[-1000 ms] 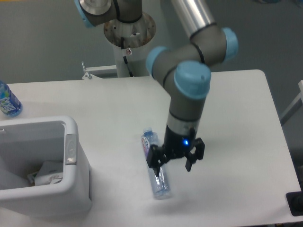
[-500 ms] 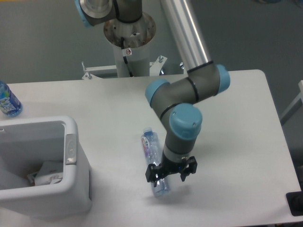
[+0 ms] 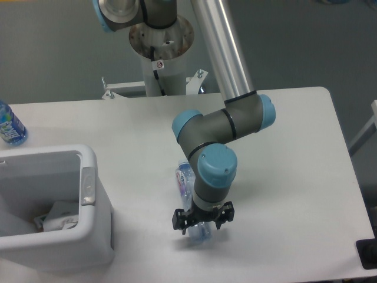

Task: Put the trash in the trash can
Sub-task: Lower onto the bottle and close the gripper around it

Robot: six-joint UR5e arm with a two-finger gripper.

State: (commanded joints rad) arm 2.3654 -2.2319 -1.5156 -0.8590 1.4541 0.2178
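Observation:
The flattened clear bottle (image 3: pixel 185 180) with a red-blue label lies on the white table (image 3: pixel 294 153), cap end toward the back. My gripper (image 3: pixel 201 221) is open and low over the bottle's near end, with a finger on each side of it. The arm hides the bottle's middle. The white trash can (image 3: pixel 97 203) stands at the front left, grey tab (image 3: pixel 87 186) on its right wall. A crumpled white-clear wrapper (image 3: pixel 59 213) lies inside the can.
An upright blue-labelled water bottle (image 3: pixel 9 125) stands at the table's left edge. The robot's base post (image 3: pixel 159 53) rises behind the table. A black object (image 3: pixel 367 254) sits at the front right corner.
The gripper has moved down and to the left over the last second, from beside the bottle's right side to straddling its near end. The bottle has not moved.

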